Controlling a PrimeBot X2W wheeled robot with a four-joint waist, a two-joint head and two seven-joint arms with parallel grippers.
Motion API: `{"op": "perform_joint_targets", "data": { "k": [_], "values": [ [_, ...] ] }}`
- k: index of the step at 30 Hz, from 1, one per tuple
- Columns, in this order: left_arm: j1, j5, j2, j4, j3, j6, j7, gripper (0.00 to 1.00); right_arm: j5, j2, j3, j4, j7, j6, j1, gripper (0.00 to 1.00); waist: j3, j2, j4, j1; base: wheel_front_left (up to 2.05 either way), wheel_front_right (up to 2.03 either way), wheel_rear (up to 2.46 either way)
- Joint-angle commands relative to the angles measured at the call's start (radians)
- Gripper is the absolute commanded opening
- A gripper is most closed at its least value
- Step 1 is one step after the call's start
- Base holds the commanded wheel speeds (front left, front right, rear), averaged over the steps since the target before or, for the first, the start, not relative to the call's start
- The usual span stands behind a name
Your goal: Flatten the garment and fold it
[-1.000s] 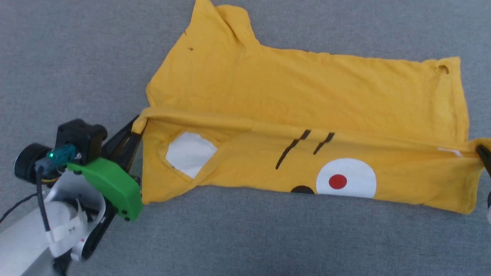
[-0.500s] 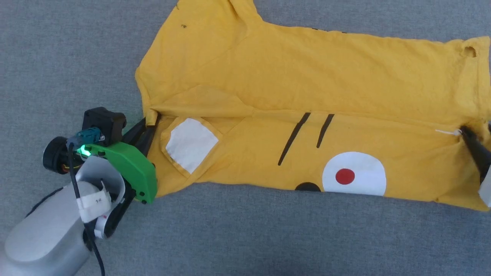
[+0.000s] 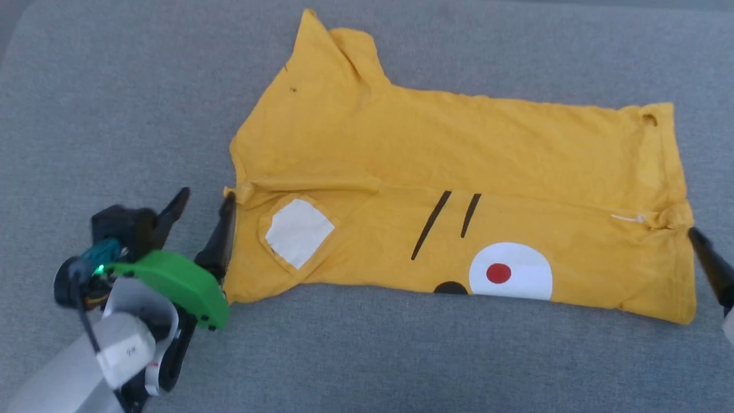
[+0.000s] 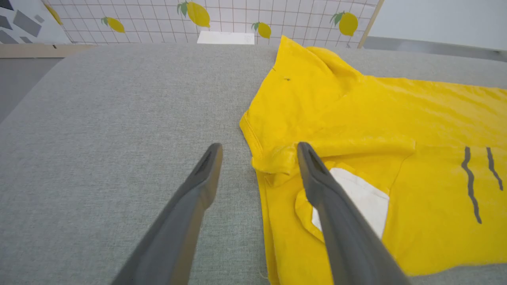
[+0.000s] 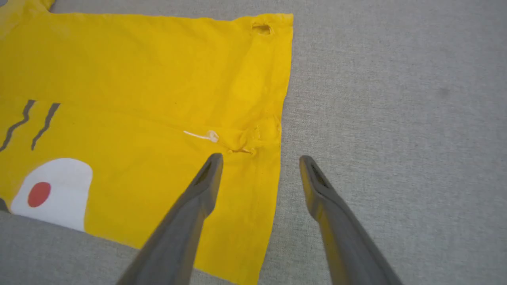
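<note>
The garment lies flat across the middle of the grey surface. Its near half is folded over, so the white patch, two black stripes and a white circle with a red dot face up. At 9 o'clock of it the left gripper has its fingers spread wide and holds nothing; one finger is over the cloth's edge, the other over bare surface. At 3 o'clock the right gripper is likewise wide and empty, straddling the hem.
</note>
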Motion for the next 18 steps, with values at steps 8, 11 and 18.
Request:
{"op": "perform_joint_targets", "data": {
  "k": [8, 11, 18],
  "values": [
    [0.22, 0.063, -0.043, -0.132, 0.139, 0.176, -0.146, 1.0, -0.174, 0.177, -0.098, -0.104, -0.235, -0.002, 0.133, 1.0, -0.118, 0.0, 0.001, 0.0, 0.0, 0.0, 0.0],
    [0.308, 0.165, -0.122, -0.193, 0.239, 0.216, -0.148, 1.0, -0.241, 0.252, -0.12, -0.116, -0.337, -0.002, 0.171, 1.0, -0.135, 0.0, 0.003, 0.0, 0.0, 0.0, 0.0],
    [0.519, 0.347, -0.29, -0.221, 0.394, 0.189, -0.149, 1.0, -0.309, 0.316, -0.128, -0.082, -0.489, -0.002, 0.227, 1.0, -0.162, 0.0, 0.008, 0.0, 0.0, 0.0, 0.0]
  ]
}}
